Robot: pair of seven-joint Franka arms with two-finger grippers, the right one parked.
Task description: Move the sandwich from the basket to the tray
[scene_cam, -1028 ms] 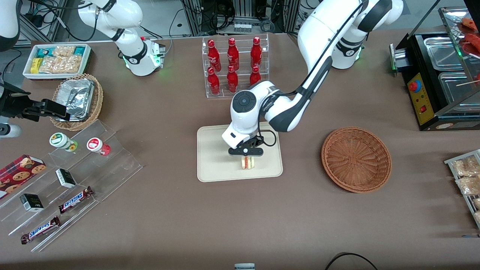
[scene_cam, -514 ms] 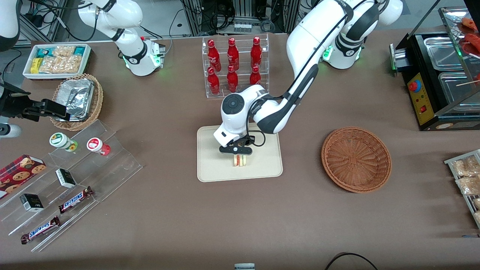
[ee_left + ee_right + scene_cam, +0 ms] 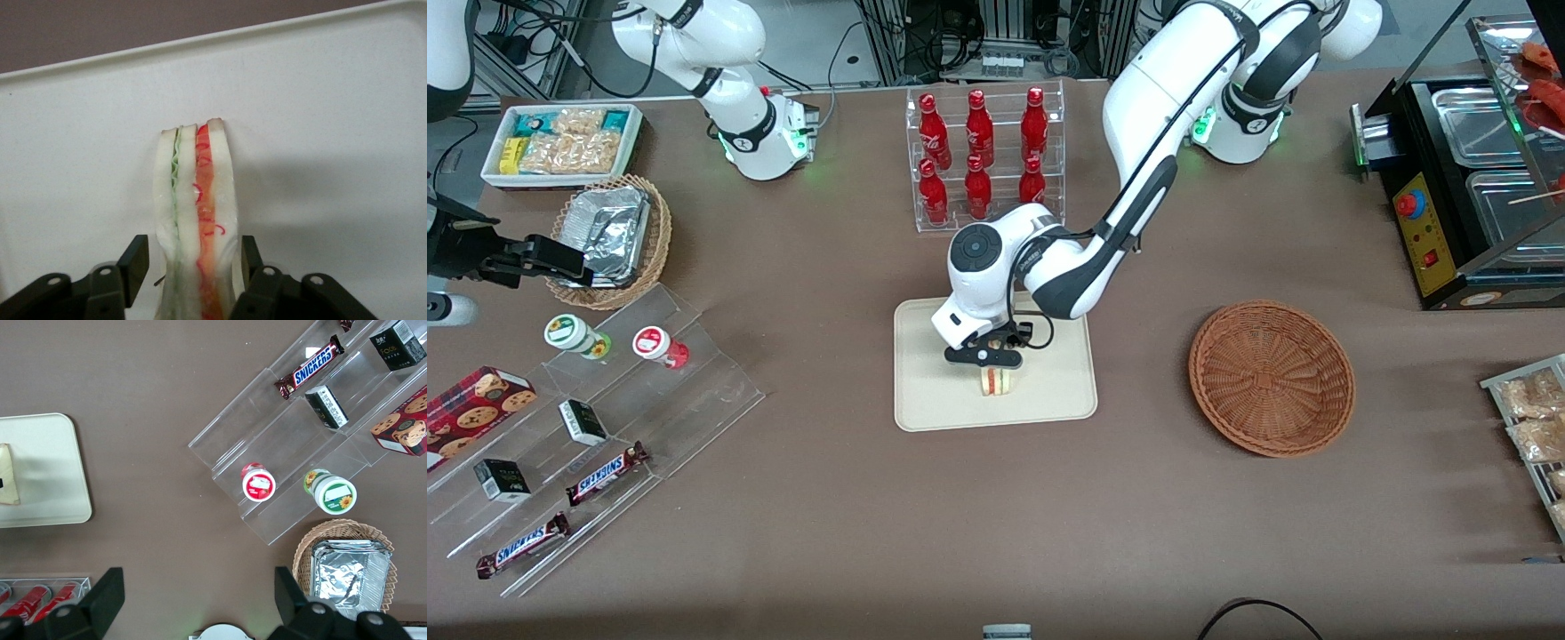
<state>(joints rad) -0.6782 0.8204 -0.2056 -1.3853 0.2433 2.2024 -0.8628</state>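
Observation:
The sandwich stands on its edge on the cream tray, near the tray's middle. In the left wrist view the sandwich shows pale bread with green and orange-red layers, resting on the tray. My left gripper is right above it, open. Its fingers flank the sandwich with a small gap on each side. The reddish-brown wicker basket is empty, toward the working arm's end of the table.
A clear rack of red bottles stands farther from the front camera than the tray. A tiered acrylic stand with snacks, a foil-lined tan basket and a white snack bin lie toward the parked arm's end.
My left gripper and the sandwich have moved across the tray toward the parked arm's end, most of it in the first half second.

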